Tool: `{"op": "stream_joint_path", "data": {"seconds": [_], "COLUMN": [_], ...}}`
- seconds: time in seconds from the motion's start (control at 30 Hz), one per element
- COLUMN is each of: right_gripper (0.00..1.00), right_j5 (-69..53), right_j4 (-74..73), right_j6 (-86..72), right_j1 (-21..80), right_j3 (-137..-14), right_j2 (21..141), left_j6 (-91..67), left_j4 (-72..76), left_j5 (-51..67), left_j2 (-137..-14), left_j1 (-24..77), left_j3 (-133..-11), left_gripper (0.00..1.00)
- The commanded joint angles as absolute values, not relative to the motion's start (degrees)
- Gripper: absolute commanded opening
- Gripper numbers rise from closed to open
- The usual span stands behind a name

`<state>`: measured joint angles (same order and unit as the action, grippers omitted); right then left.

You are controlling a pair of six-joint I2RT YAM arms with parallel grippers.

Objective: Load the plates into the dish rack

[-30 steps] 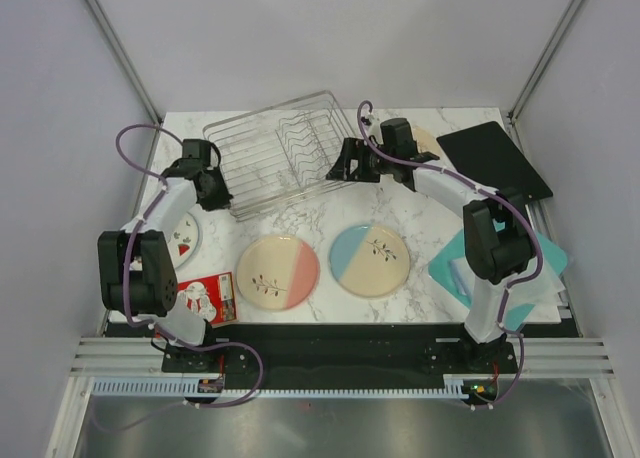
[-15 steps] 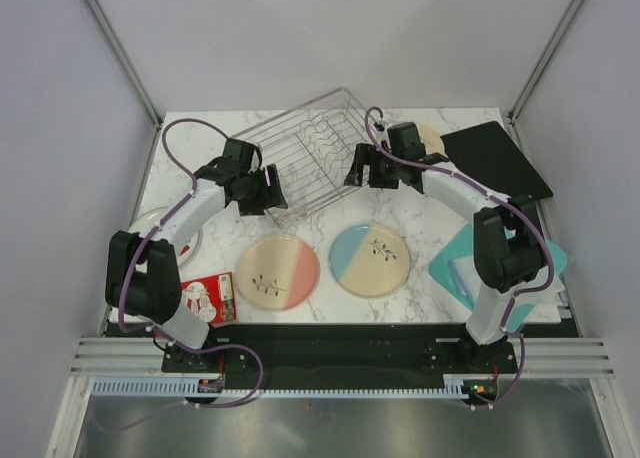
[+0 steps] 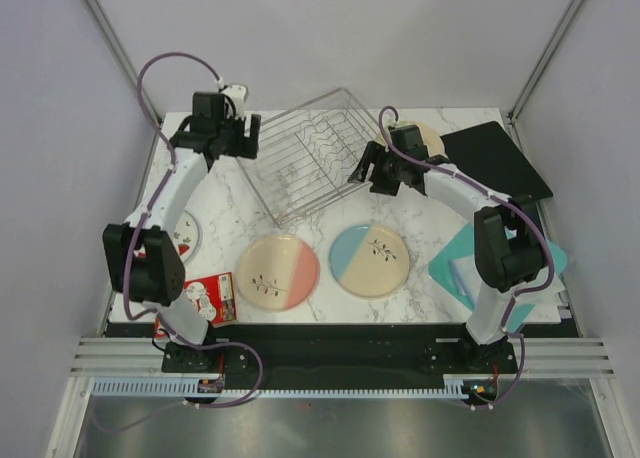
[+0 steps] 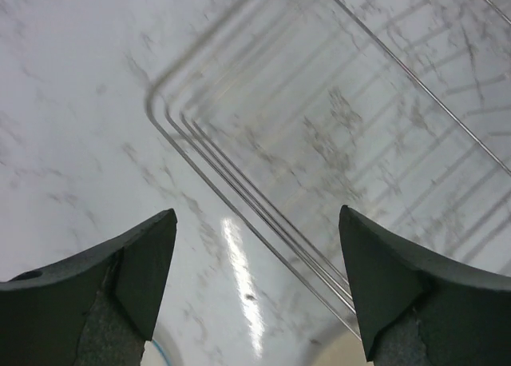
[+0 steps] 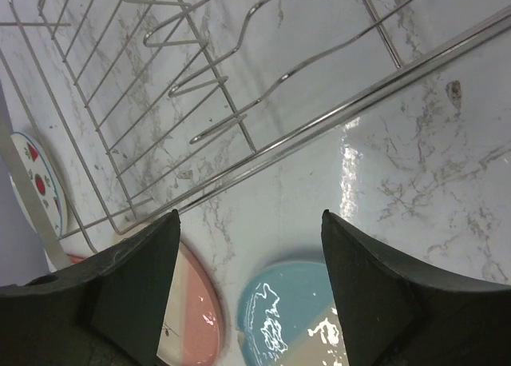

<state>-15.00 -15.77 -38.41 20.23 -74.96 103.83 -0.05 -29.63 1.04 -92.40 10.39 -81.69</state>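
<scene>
Dish rack (image 3: 305,153) sits skewed at the far middle of the worktop (image 3: 420,228). Your left hand (image 4: 257,222) hangs spread over the rack's left corner, gripping nothing. Your right hand (image 5: 249,222) is spread too, just above the rack's right rim, also empty. Pink plate (image 3: 278,270) and blue plate (image 3: 368,260) lie flat side by side toward the near edge. The fruit-marked plate (image 3: 185,235) lies at the left edge, partly hidden by your left arm.

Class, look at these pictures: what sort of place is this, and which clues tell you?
Probably a robot lab cell staged as a kitchen counter: marble tabletop, dish rack, pink plate, metal frame post.
</scene>
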Motion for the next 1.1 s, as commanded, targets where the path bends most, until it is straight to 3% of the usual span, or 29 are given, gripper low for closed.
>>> {"op": "stream_joint_path", "data": {"seconds": [0.0,0.13,0.27,0.6,0.67,0.73,1.07], "right_gripper": [0.79,0.79,0.79,0.80,0.80,0.80,0.80], "right_j5": [-18.5,-20.0,-19.9,-20.0,-20.0,-20.0,-22.8], "right_j4": [-12.4,-12.5,-12.2,-11.9,-11.8,-11.7,-9.5], "right_j6": [-42.3,-41.9,-40.6,-39.6,-39.4,-39.3,-39.3], "right_j1": [20.3,20.0,19.9,19.5,19.3,19.3,19.5], "right_j3": [-79.6,-79.5,-79.6,-78.5,-78.4,-78.2,-78.9], "right_j2": [106.5,107.3,107.5,107.1,107.3,107.7,109.4], "left_j6": [22.7,29.0,31.6,31.9,31.7,32.0,28.0], "left_j4": [-26.3,-34.9,-35.4,-36.0,-36.4,-37.6,-39.1], "left_j5": [6.1,9.7,9.9,15.0,15.7,17.1,15.2], "left_j2": [-106.1,-122.9,-132.4,-135.3,-135.6,-136.1,-134.0], "left_j1": [7.2,5.2,4.8,3.4,3.4,3.4,2.4], "left_j3": [-98.3,-123.0,-132.1,-131.5,-130.7,-130.6,-128.1], "left_gripper": [0.86,0.76,0.75,0.68,0.60,0.43,0.22]}}
